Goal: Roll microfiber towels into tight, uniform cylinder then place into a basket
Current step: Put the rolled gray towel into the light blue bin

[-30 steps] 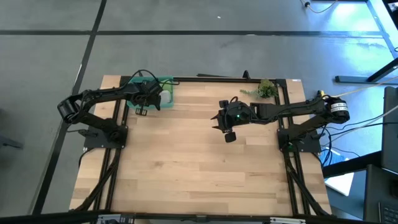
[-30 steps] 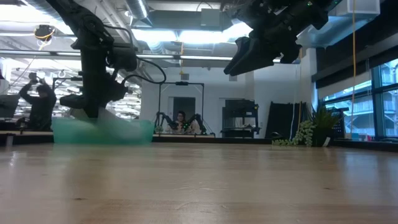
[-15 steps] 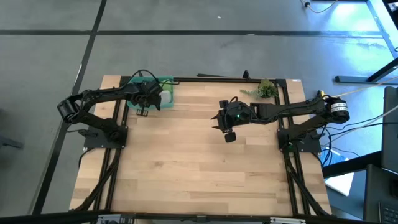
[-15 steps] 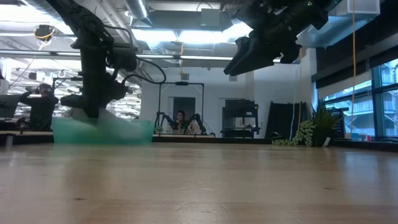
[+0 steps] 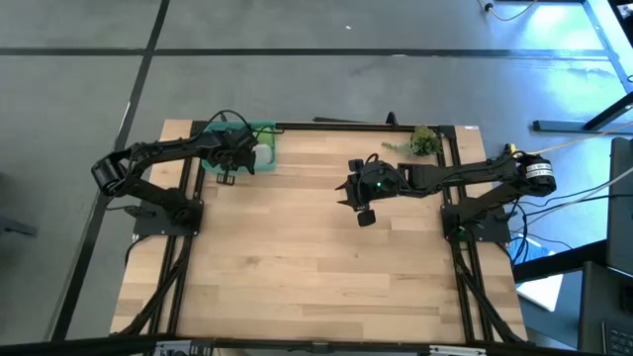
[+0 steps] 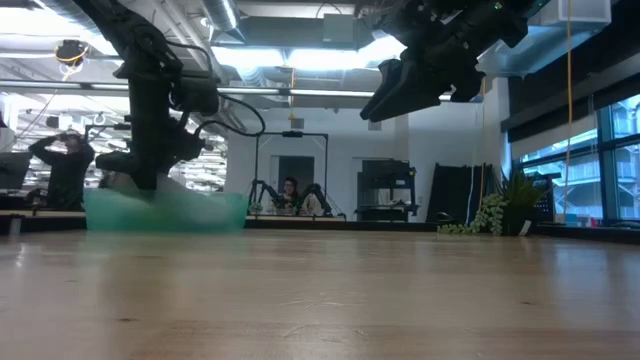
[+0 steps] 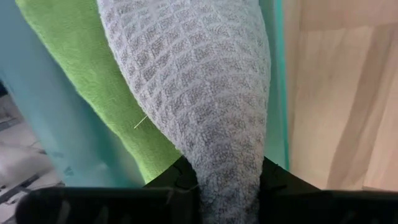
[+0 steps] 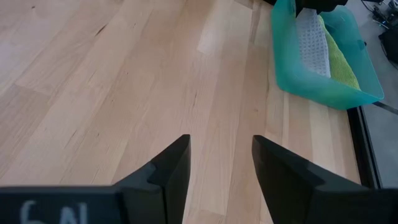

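Both towels (image 8: 317, 38) lie side by side in the basket (image 8: 311, 81) at the table's (image 5: 316, 267) far-left corner.

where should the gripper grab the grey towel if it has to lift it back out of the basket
Grip the grey towel at the narrow end the left gripper already pinches, coming from above. It lies lengthwise in the basket beside the green towel, so pinching across the roll probably clears the low walls.

Only partial pale characters, perhaps "6A", show on the dark gripper body (image 8: 59, 208) beside the right gripper's fingers.
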{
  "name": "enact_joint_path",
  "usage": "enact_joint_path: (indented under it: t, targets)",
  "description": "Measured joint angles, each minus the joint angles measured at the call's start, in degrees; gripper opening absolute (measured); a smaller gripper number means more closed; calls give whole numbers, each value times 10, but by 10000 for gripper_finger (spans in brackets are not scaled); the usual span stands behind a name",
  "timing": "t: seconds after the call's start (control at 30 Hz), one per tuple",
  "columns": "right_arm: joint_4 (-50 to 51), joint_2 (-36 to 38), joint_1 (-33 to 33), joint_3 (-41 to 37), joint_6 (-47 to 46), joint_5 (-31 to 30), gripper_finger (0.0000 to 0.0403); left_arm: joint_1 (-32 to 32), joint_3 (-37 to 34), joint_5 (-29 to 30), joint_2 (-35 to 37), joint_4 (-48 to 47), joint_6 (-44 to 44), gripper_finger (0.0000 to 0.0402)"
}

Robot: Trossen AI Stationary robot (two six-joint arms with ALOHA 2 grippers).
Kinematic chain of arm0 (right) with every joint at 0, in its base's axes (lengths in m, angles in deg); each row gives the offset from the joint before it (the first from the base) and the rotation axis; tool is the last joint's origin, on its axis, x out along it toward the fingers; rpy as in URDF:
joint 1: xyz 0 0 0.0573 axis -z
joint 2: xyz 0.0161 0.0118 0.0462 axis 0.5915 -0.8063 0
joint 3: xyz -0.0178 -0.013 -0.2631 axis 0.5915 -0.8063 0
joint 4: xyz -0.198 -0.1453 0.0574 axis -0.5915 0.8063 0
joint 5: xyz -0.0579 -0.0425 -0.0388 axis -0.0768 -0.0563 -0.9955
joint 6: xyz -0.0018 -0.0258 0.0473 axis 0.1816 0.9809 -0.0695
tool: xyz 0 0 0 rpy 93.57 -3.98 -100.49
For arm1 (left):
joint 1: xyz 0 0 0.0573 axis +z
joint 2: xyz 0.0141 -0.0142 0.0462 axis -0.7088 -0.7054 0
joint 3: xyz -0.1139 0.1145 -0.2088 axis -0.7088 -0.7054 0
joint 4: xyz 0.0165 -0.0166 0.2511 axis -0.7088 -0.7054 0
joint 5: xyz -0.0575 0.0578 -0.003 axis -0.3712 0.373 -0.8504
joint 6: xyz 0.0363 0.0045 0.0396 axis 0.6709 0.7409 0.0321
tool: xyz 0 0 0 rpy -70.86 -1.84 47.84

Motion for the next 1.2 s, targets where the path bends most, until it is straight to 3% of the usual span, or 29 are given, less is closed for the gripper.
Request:
enact_joint_path:
  t: [0.6, 1.2]
  targets:
    - [0, 0, 0, 0, 0, 0, 172, 14, 0, -33, 0, -13, 0, 77]
    - [0, 0, 0, 0, 0, 0, 172, 14, 15, -13, 0, -18, -18, 282]
